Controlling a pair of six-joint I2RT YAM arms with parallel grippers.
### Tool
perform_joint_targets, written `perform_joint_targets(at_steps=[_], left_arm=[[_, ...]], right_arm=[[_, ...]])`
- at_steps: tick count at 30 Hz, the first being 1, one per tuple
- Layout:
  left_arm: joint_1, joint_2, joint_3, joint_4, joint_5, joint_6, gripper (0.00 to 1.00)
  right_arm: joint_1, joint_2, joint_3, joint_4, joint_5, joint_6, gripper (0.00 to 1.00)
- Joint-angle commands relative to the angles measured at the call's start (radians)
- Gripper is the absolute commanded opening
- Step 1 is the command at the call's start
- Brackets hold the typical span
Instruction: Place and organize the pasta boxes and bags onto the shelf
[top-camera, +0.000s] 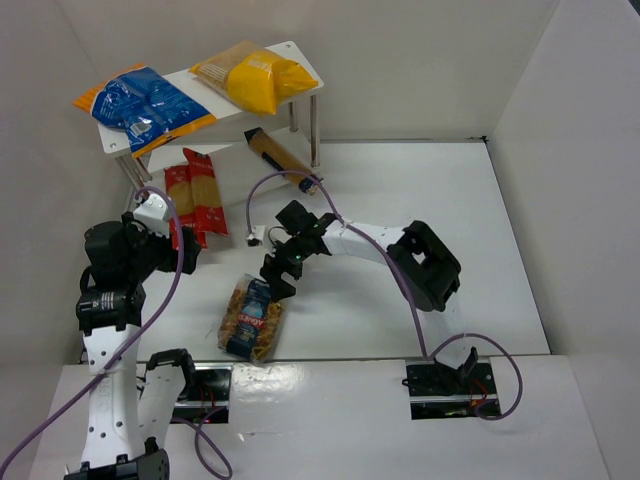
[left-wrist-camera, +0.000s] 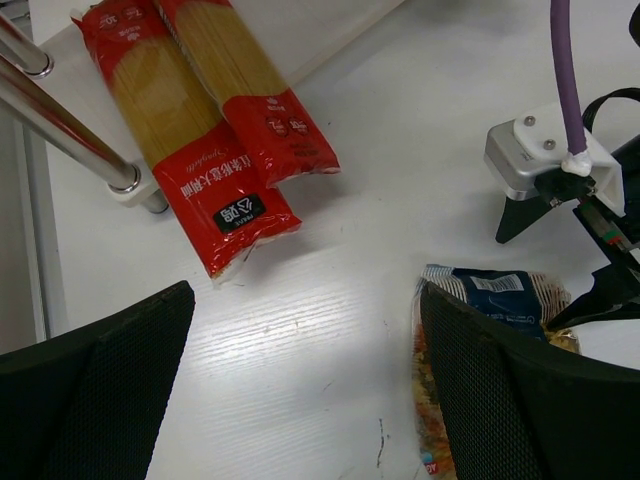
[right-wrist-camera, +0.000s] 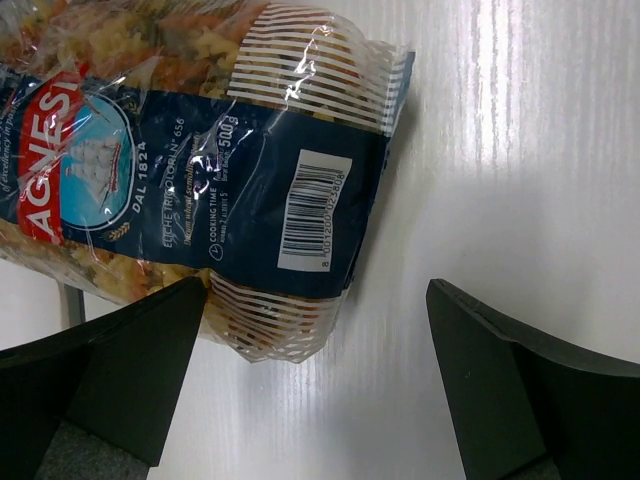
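The pasta bag (top-camera: 251, 318) lies flat on the table (top-camera: 450, 250), low in the middle of the top view. The right claw (right-wrist-camera: 318, 372) hangs over one end, wide open. The left claw (left-wrist-camera: 300, 400) is open too (2 empty claws). The bag looks soft and slippery, so pinch its fat middle.

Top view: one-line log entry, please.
shelf top: blue-and-orange bag, yellow bag | red spaghetti packs: by leg | table: clear bag | left gripper, right gripper: open
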Motion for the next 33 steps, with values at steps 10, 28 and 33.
perform_joint_targets(at_steps=[10,28,33], left_arm=[[0.006,-0.003,-0.004,0.031,0.025,0.006,0.99],[0.006,-0.003,-0.004,0.031,0.044,0.015,0.99],[0.006,-0.012,-0.004,0.022,0.064,0.015,0.99]], right_arm=[[0.099,0.103,0.077,-0.169,-0.088,-0.150,0.96],[-0.048,-0.156,0.186,-0.386,-0.295,-0.176,0.00],[-0.189,-0.252,0.155,-0.384,-0.435,-0.129,0.00]])
